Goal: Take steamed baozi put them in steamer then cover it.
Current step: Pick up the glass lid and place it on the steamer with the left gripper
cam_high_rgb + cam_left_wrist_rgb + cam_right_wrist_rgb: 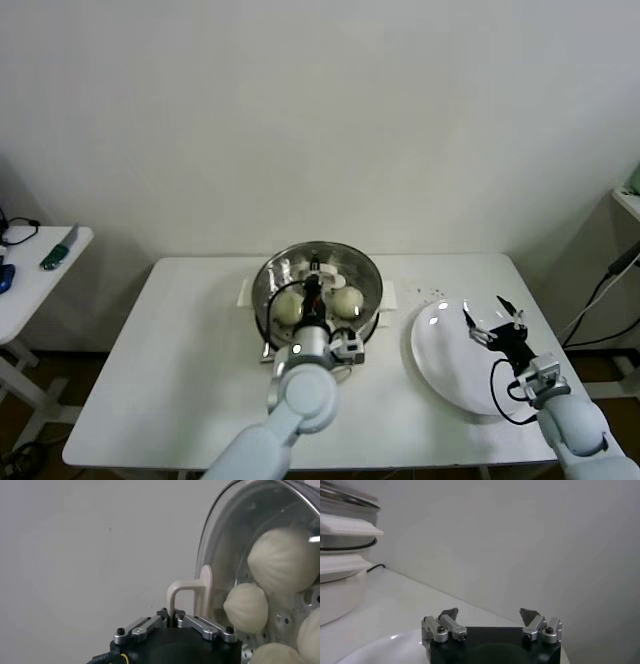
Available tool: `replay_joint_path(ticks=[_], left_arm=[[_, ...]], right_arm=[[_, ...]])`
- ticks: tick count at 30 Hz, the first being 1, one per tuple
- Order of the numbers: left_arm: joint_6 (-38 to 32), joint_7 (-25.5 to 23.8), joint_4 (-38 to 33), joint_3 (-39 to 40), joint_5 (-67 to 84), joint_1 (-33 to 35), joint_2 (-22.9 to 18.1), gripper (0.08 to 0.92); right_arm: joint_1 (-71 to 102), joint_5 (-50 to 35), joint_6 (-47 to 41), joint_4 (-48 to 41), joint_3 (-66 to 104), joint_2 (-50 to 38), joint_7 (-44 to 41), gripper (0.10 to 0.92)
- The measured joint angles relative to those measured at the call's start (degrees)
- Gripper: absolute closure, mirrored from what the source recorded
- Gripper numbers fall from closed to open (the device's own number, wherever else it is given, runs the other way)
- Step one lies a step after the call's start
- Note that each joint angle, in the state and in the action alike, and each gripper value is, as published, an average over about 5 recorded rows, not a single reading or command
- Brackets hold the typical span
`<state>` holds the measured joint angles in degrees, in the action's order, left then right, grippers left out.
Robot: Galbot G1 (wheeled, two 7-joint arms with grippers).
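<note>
The steamer point(372, 276) stands at the table's far middle, a shiny steel basket on a cream-white base point(335, 592). Several cream-white baozi point(284, 559) lie inside it, and two of the baozi point(288, 307) show in the head view. The clear glass lid point(225, 540) is over the basket, and the buns show through it. My left gripper point(172, 615) is shut on the lid's cream handle point(192, 591), above the steamer's middle point(313, 288). My right gripper point(493, 318) hangs open over the white plate point(440, 365), holding nothing.
The white plate point(380, 647) lies right of the steamer. A few dark specks point(435, 293) dot the table behind it. A small side table point(40, 262) with tools stands at the far left. Cables hang at the right edge point(600, 295).
</note>
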<state>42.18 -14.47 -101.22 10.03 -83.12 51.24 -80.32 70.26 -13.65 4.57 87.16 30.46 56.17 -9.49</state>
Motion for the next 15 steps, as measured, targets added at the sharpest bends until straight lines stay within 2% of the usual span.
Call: replay_joint_path(ticks=[15], left_arm=[[0.0,-0.1,2.2,0.2,-1.0,-0.6,-0.8,0.854]], right_arm=[[0.1,0.7,0.4,0.0,-0.2,0.4,-0.1,0.203]])
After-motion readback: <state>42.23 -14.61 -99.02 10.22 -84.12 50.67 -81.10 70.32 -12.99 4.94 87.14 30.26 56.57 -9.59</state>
